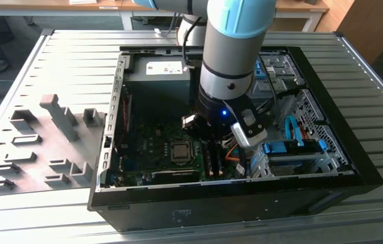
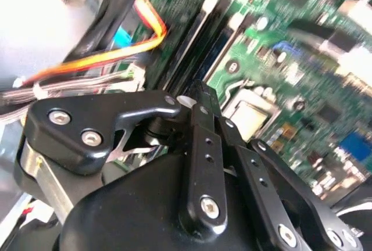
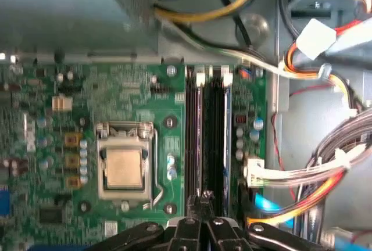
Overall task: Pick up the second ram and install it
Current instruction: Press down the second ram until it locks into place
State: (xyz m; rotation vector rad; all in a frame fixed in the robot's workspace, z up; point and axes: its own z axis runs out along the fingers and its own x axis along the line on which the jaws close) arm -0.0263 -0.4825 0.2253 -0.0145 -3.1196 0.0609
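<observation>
Inside the open computer case (image 1: 110, 152), my gripper (image 1: 211, 138) hangs low over the green motherboard (image 3: 75, 106). In both wrist views its black fingers (image 3: 204, 200) are pressed together with nothing between them. The tips sit just over one end of the memory slots. Two long dark sticks stand side by side in those slots, between white end clips. The second ram (image 3: 216, 123) looks like the stick nearer the wire bundle, lying along its slot (image 2: 192, 42). The look-alike stick (image 3: 193, 129) sits beside it, nearer the processor. Whether the fingertips touch a stick is hidden.
The metal-lidded processor socket (image 3: 123, 167) lies beside the slots. Orange, yellow and white cables (image 3: 325, 175) crowd the slots' other side. A drive cage with blue parts (image 1: 293, 147) fills the case's right in the exterior view. Grey fixture blocks (image 1: 59, 119) stand on the table to the case's left.
</observation>
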